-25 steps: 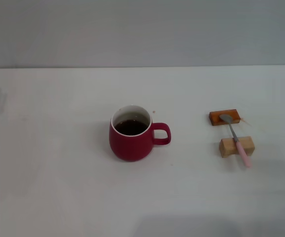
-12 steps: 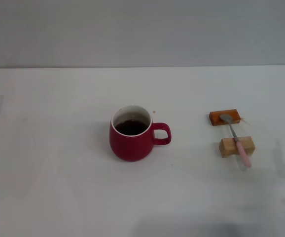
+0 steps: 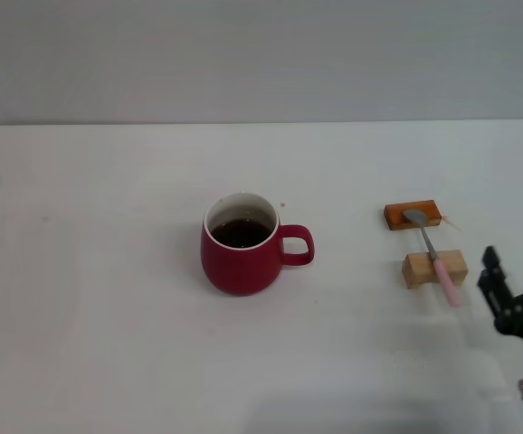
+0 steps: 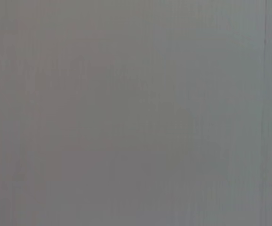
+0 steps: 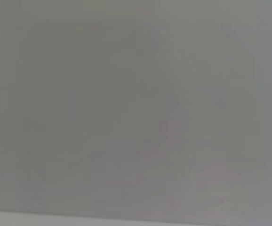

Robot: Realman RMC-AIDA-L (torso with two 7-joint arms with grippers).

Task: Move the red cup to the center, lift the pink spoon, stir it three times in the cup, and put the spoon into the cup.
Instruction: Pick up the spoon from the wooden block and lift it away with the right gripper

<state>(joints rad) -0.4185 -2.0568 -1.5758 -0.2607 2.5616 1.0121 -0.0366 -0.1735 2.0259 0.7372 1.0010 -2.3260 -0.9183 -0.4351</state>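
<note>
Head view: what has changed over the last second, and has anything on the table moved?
The right gripper has come into view at the right edge, near the pale pink handle of the small metal spoon, holding nothing. The dark red ceramic mug, the spoon and both wooden blocks are unmoved. The left gripper is out of view.

Two wooden blocks — orange-brown [image 3: 411, 215], tan [image 3: 434, 268] (nearer) — on white table [image 3: 108, 316].

The right gripper [image 3: 518, 282] was cut off by the head view's right edge, but both dark fingers and part of its body showed; it was partly open. Both wrist views showed only featureless grey. The left gripper appeared in no view.
</note>
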